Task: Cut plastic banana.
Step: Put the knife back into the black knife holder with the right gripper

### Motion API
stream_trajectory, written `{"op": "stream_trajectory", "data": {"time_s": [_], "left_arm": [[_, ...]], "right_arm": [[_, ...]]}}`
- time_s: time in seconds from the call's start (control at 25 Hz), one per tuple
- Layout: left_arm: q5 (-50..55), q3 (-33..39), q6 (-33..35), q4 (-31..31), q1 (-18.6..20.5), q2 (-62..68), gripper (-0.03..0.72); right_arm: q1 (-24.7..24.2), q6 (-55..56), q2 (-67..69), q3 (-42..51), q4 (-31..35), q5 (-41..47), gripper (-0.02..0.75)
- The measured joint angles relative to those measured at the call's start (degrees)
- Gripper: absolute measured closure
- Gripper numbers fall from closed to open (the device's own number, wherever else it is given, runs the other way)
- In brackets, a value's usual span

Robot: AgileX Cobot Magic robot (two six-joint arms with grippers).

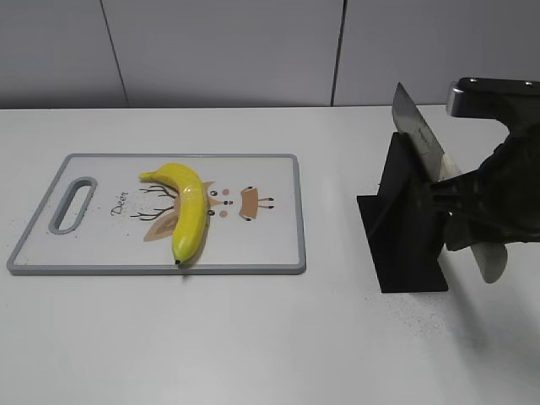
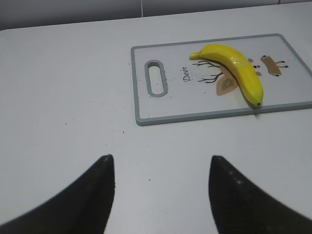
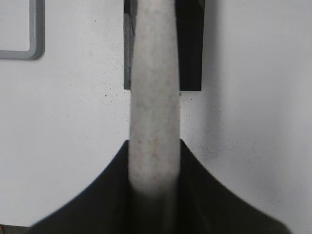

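The plastic banana (image 1: 187, 208) is glossy yellow and lies whole on a white cutting board (image 1: 270, 249) with a grey rim and a deer drawing; it also shows in the left wrist view (image 2: 239, 70). My right gripper (image 1: 456, 198) is shut on the pale handle of a knife (image 3: 154, 112). The knife's grey blade (image 1: 415, 128) points up and to the left, above a black knife stand (image 1: 405, 228). My left gripper (image 2: 161, 168) is open and empty over bare table, well short of the board; it is out of the exterior view.
The cutting board (image 2: 146, 117) has a slot handle (image 1: 74, 202) at its left end. The black stand sits to the right of the board, with a gap of bare white table between them. A grey wall runs behind the table.
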Motion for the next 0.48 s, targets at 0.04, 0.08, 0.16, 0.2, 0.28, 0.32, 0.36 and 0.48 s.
{"op": "stream_trajectory", "data": {"time_s": [0.04,0.08,0.16,0.2,0.28,0.32,0.36,0.48], "left_arm": [[0.0,0.0,0.0,0.0,0.0,0.0,0.114],[0.0,0.0,0.0,0.0,0.0,0.0,0.114],[0.0,0.0,0.0,0.0,0.0,0.0,0.114],[0.0,0.0,0.0,0.0,0.0,0.0,0.114],[0.0,0.0,0.0,0.0,0.0,0.0,0.114],[0.0,0.0,0.0,0.0,0.0,0.0,0.114],[0.0,0.0,0.0,0.0,0.0,0.0,0.114],[0.0,0.0,0.0,0.0,0.0,0.0,0.114]], "right_arm": [[0.0,0.0,0.5,0.0,0.0,-0.3,0.578],[0.0,0.0,1.3,0.0,-0.3,-0.5,0.578],[0.0,0.0,3.1,0.0,-0.4,-0.5,0.578],[0.0,0.0,3.9,0.0,-0.5,-0.6,0.578],[0.0,0.0,5.0,0.0,-0.5,-1.4,0.578],[0.0,0.1,5.3,0.0,-0.5,-1.8,0.578],[0.0,0.2,5.4,-0.1,-0.5,-2.1,0.578],[0.0,0.2,5.5,-0.2,-0.7,-2.9,0.578]]}}
